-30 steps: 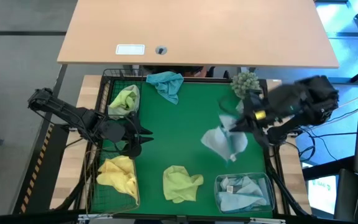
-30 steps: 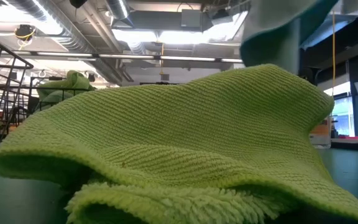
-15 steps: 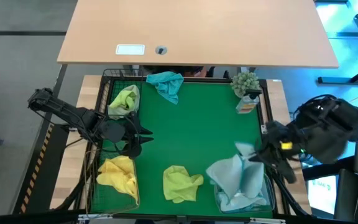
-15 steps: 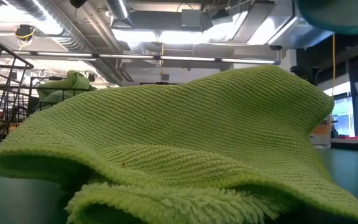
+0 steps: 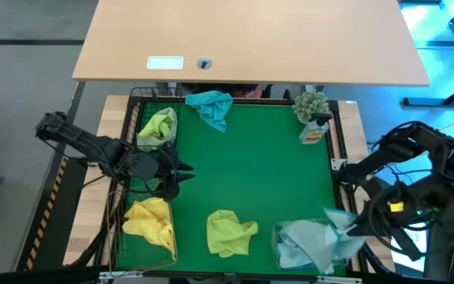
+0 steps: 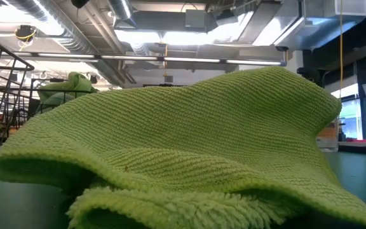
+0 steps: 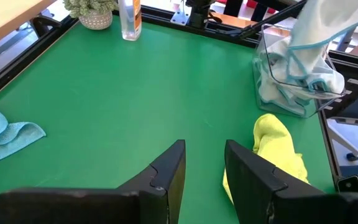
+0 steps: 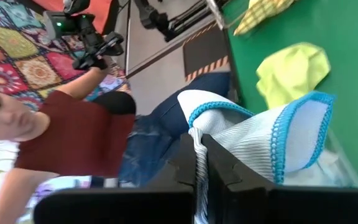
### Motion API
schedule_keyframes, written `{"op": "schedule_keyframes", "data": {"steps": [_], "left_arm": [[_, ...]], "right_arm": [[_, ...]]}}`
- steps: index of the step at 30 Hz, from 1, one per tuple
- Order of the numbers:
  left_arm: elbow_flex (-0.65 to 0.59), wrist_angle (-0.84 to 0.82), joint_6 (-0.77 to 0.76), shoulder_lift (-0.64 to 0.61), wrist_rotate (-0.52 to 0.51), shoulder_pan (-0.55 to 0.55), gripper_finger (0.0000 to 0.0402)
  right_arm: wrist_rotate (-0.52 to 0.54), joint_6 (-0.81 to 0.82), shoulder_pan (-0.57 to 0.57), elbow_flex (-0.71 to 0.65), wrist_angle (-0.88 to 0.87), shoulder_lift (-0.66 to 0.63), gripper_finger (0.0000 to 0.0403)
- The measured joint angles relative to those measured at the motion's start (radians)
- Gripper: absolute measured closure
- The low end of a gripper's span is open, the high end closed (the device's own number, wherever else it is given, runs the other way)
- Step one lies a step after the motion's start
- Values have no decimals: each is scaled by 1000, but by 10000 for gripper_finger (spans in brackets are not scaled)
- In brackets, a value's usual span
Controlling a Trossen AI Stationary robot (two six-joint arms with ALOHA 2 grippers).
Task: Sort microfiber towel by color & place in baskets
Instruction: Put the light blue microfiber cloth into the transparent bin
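My right gripper [image 5: 347,229] hangs over the clear plastic tub [image 5: 277,233] at the near right corner, shut on a pale blue towel [image 5: 312,243] with bright blue edging. More pale blue towels lie in the tub [image 7: 272,46]. My left gripper [image 5: 176,170] waits open at the table's left, between the lime towel [image 5: 158,126] and the yellow towel in the black wire basket [image 5: 117,237]. A lime-yellow towel [image 5: 228,231] lies crumpled near the near edge and fills the low view [image 6: 170,152]. A teal towel [image 5: 211,106] lies at the far edge. My right gripper pinches the pale blue towel between its two fingers [image 8: 185,165] at a bunched part [image 8: 199,121] beside its blue-stitched edge. It comes from the table's right, slanting down. The towel hangs slack below the fingers, and its lower part [image 7: 303,68] reaches into the tub.
A small potted plant [image 5: 312,104] and a clear bottle [image 5: 315,130] stand at the far right corner. A wooden desk [image 5: 251,39] lies beyond the far edge. A person [image 8: 73,137] sits near the table's near side. Bare green mat [image 5: 266,166] spans the middle.
My right gripper has carried the pale blue towel from over the table's middle right toward the near right corner. The towel has swung along below it and now hangs over and into the clear tub. My left arm has kept still.
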Motion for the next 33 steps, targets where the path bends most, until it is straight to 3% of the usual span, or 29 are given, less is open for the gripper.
{"op": "schedule_keyframes", "data": {"steps": [8,14,23,33], "left_arm": [[0,0,0,0,0,0,295],[0,0,-2,0,0,0,295],[0,0,-2,0,0,0,295],[0,0,-2,0,0,0,295]], "right_arm": [[62,95,48,0,-90,15,401],[57,57,12,-32,-100,61,401],[-56,98,-12,-244,-99,73,400],[-66,126,-27,-513,15,73,400]]}}
